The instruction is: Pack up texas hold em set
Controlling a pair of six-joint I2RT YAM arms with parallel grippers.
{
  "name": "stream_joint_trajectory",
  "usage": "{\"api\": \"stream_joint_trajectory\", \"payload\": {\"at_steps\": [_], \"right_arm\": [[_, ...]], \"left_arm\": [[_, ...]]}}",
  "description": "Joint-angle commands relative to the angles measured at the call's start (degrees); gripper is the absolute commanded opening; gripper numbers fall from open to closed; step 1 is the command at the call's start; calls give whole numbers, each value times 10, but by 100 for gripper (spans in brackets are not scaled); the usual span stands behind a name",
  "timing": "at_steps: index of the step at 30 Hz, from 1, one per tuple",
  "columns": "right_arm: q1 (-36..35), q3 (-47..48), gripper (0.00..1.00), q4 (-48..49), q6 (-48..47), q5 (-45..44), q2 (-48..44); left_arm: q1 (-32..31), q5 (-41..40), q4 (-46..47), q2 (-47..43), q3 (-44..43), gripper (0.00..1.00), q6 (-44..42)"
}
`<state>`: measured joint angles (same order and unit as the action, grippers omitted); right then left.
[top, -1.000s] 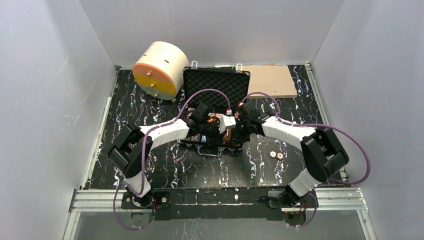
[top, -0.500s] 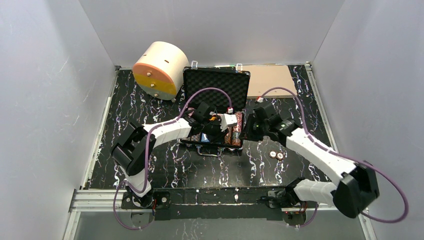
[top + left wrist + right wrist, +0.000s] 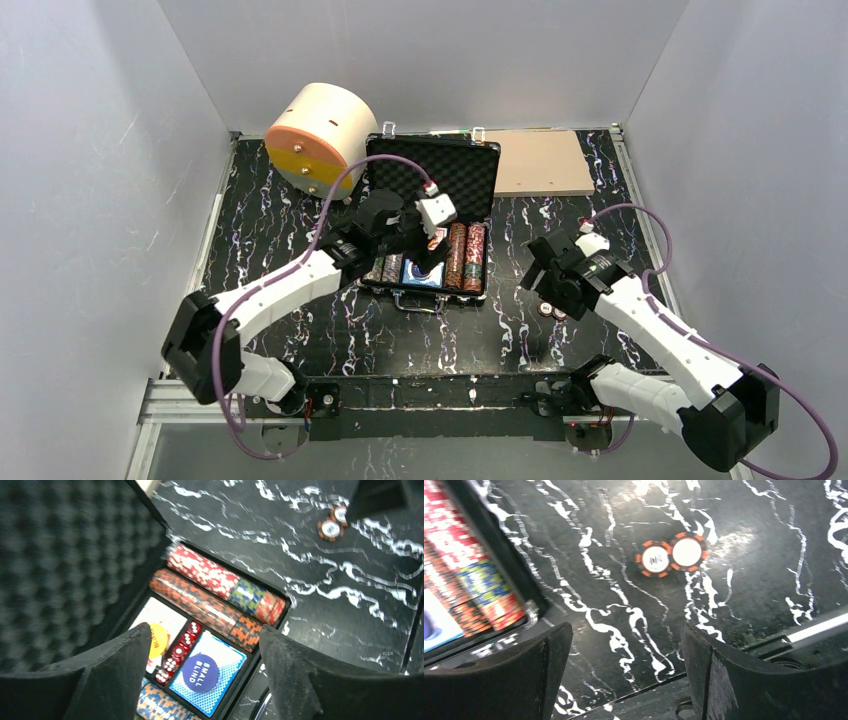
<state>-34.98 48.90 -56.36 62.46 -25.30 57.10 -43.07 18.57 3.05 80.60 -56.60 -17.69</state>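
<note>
The black briefcase lies open mid-table, its foam-lined lid upright. Rows of striped chips fill its right side. Red dice lie beside a blue card deck with a round "small blind" button on it. A yellow button rests on a second deck. My left gripper hovers open over the case, empty. Two loose orange-edged chips lie on the table right of the case. My right gripper is open and empty just short of them.
A big cream cylinder with an orange-yellow face stands at the back left, next to the lid. A flat tan board lies at the back right. The case's right wall with its silver latch is left of the right gripper.
Both grippers have opened. The right arm has pulled out of the case, rightward and nearer, toward the loose chips. The left arm has swung up and back over the case, uncovering the chip rows.
</note>
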Motion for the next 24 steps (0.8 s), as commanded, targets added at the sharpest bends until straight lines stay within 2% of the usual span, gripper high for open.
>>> {"api": "stream_joint_trajectory", "payload": {"at_steps": [1,3,4,6,9,11,14,19,24], "right_arm": [[14,-25,88,-61,49,-48,12],[30,-38,86,-56,44,-51,21],[42,-39,86,-47,32,-48,26],[79,-41,86,-18,-6,-24,39],[175,-63,89,49,-74,56,66],[208,-72,97,87,-99,96,87],[242,-69,99,137,-129,161,118],[271,-56,98,140,-120,169,160],[282,-52,93,121,-102,156,194]], "left_arm": [[2,-82,25,-56,19,82,78],[3,-112,19,-70,19,97,112],[4,-122,13,-76,16,98,117],[5,-146,-3,-80,5,98,141],[6,-172,-46,-69,-17,98,163],[7,-169,-51,-66,-20,98,163],[6,-149,-36,-78,-1,98,150],[7,-143,-33,-90,21,98,131],[6,-141,-33,-90,30,98,131]]}}
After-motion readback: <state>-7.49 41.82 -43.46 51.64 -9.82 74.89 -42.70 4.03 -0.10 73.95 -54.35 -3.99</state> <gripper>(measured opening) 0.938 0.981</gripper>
